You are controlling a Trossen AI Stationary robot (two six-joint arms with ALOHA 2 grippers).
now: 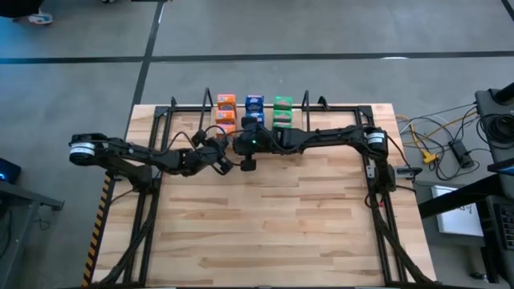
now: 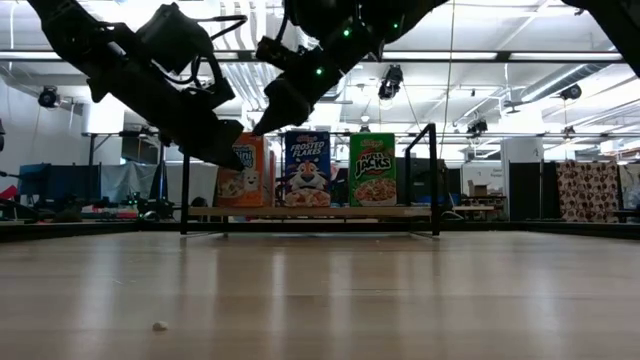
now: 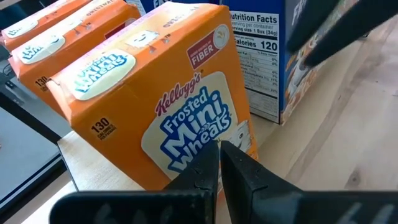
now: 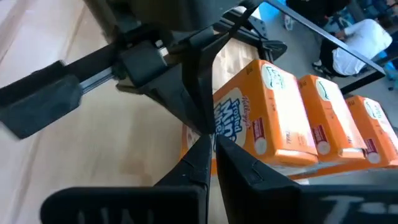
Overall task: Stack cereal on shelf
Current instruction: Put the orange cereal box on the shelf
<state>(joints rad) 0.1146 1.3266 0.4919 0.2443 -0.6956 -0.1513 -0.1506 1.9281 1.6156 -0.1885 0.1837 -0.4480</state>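
While the near half of the wooden counter (image 1: 273, 225) lies bare, both arms meet toward its far side, just in front of the shelf (image 2: 434, 180). Coming in from the left, the left gripper (image 1: 227, 163) has its fingers (image 3: 249, 177) pressed together with nothing between them, the tips just before the face of the nearest orange box (image 3: 168, 93). Reaching across from the right, the right gripper (image 1: 248, 162) also has its fingers (image 4: 245, 168) closed and holds nothing; it sits just beside the left one. That orange box reads "Kellogg's Frosted Mini Wheats", with a red "FIBER" badge and the number "130" on its front. Behind it two more orange boxes (image 4: 339, 118) stand in a row running toward the far edge. To the right of the orange row stands a blue box (image 2: 307, 170) marked "Frosted Flakes"; its side panel shows "Nutrition Facts", "1 Box (34g)" and "Calories 120". Right of that stands a green box (image 2: 372, 170) marked "Apple Jacks". All the cereal rests on the shelf between its two upright black ends. Beyond the counter a person in a white top (image 4: 357, 53) shows on the floor.
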